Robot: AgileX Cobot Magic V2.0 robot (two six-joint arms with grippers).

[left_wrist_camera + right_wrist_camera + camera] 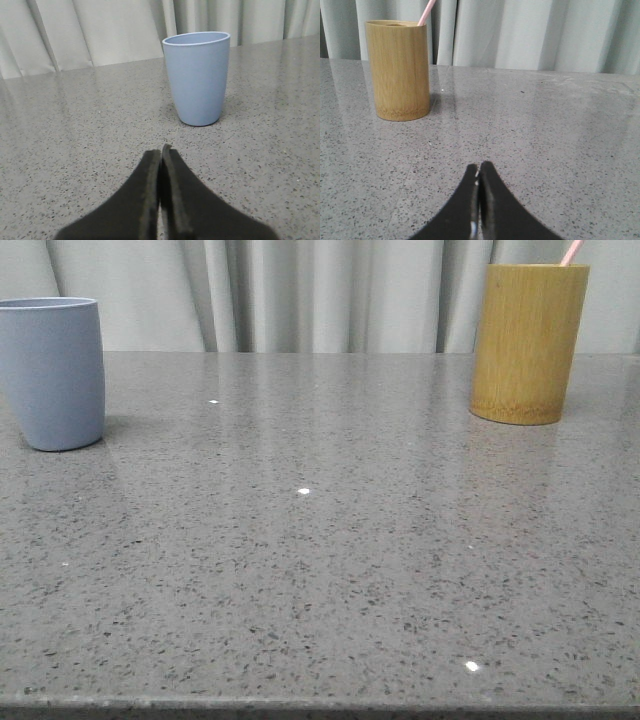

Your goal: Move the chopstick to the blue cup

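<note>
The blue cup [52,372] stands upright at the far left of the grey speckled table; in the left wrist view the blue cup [198,77] is ahead of my left gripper [161,151], which is shut with nothing in it. A tan bamboo cup [528,342] stands at the far right, and the pink chopstick [571,252] leans out of its top. In the right wrist view the bamboo cup [398,69] with the chopstick [426,12] is well ahead and off to one side of my right gripper [479,168], which is shut and empty.
The stone tabletop [320,540] stretches bare between the two cups. Its front edge [320,706] runs along the bottom of the front view. Pale curtains [300,290] hang behind the table.
</note>
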